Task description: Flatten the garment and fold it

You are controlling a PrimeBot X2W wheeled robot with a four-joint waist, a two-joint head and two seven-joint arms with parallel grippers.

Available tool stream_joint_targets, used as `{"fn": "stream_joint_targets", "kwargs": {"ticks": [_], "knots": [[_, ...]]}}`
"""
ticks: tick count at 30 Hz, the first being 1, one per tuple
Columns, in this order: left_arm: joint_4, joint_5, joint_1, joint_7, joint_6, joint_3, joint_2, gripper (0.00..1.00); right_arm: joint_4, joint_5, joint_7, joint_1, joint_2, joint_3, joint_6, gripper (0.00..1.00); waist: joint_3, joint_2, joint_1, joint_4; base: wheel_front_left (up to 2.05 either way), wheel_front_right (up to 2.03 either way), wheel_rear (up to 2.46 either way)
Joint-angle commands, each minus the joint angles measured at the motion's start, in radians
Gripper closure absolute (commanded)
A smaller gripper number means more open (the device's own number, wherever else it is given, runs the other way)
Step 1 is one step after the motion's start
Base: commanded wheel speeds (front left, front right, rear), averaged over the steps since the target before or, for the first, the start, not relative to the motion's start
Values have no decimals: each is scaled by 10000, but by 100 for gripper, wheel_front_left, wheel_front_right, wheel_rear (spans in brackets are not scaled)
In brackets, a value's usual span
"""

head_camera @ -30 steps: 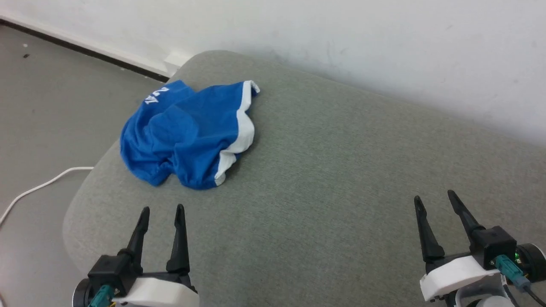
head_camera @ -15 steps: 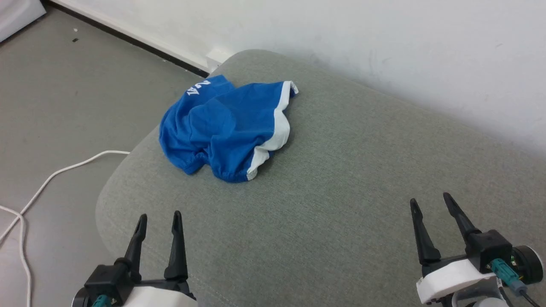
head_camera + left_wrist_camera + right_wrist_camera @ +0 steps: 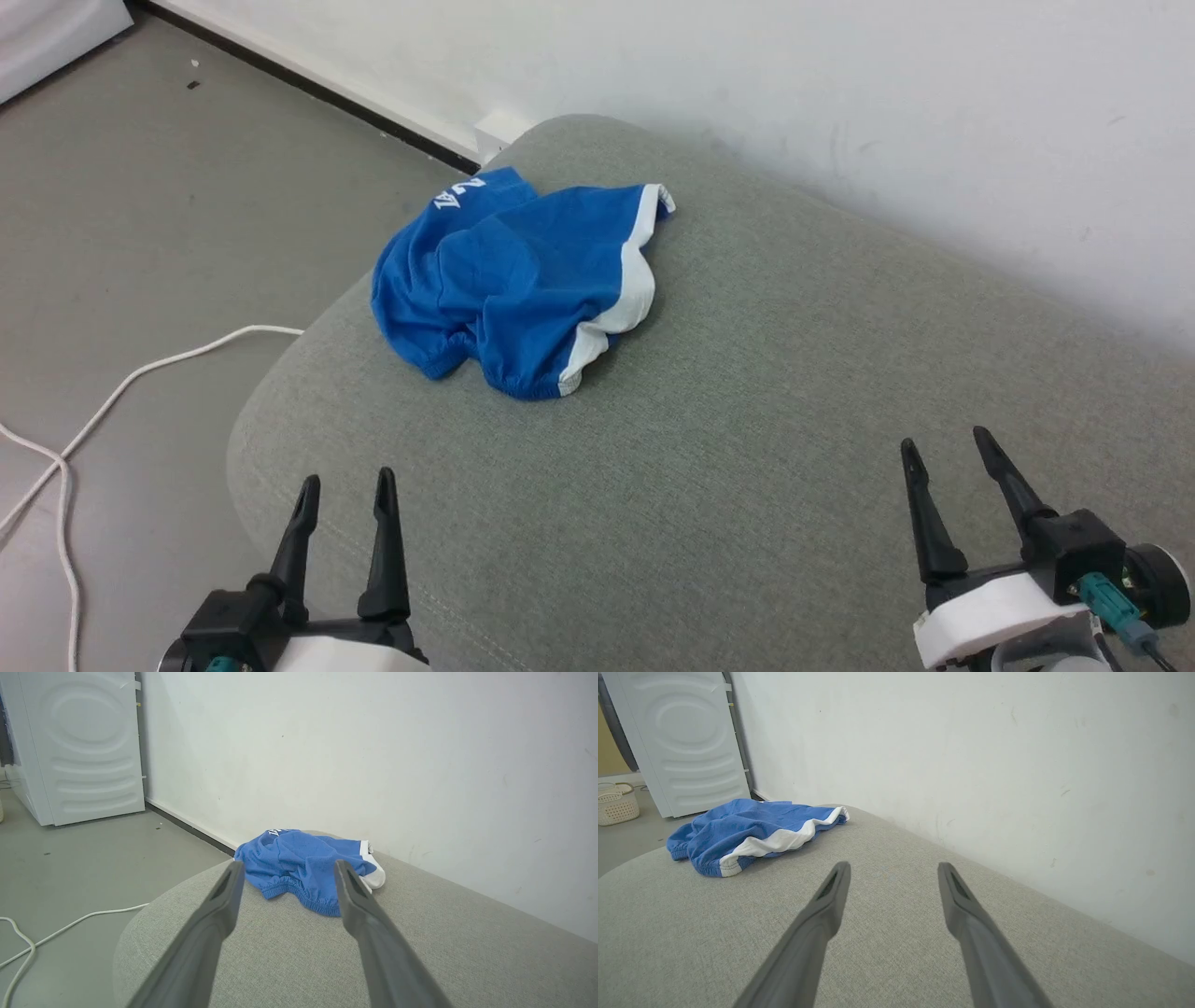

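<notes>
At the head view's lower left, the left gripper (image 3: pixel 346 478) stands wide open and empty, as does the right gripper (image 3: pixel 944 439) at lower right. Up-frame from the left one, well apart, the garment (image 3: pixel 523 289) lies crumpled on the grey cushion (image 3: pixel 747 420). The white lettering (image 3: pixel 457 194) at its far edge is unreadable.

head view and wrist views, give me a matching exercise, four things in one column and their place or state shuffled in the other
1 garment
2 white cable
3 white appliance
4 left gripper

A lying on the floor
B open, empty, near the front edge of the grey cushion
C crumpled on the grey cushion
D standing against the wall

Pairs: 1-C, 2-A, 3-D, 4-B
</notes>
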Motion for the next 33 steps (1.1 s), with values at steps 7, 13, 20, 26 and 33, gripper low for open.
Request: {"fn": "stream_joint_targets", "kwargs": {"ticks": [7,13,20,26,33], "knots": [[-5,76,109,-47,-89,-43,-19,0,-8,56,-55,97,22,-36,-19,0,-57,0,0,-23,0,0,0],[-214,63,-211,-47,-186,-190,-19,0,-72,17,-55,67,22,-156,-19,0,49,0,0,-24,0,0,0],[-184,-33,-2036,-47,-923,-324,206,0,-246,-156,-55,-86,22,-464,-19,0,477,0,0,-123,0,0,0],[116,-592,-4320,850,-1186,-686,868,0,-487,-454,-55,-317,22,-690,-19,0,1147,0,0,-385,0,0,0],[1563,-1692,-6971,3201,-1260,-824,1812,0,-901,-986,45,-746,22,-842,-19,0,2219,0,0,-968,0,0,0]]}}
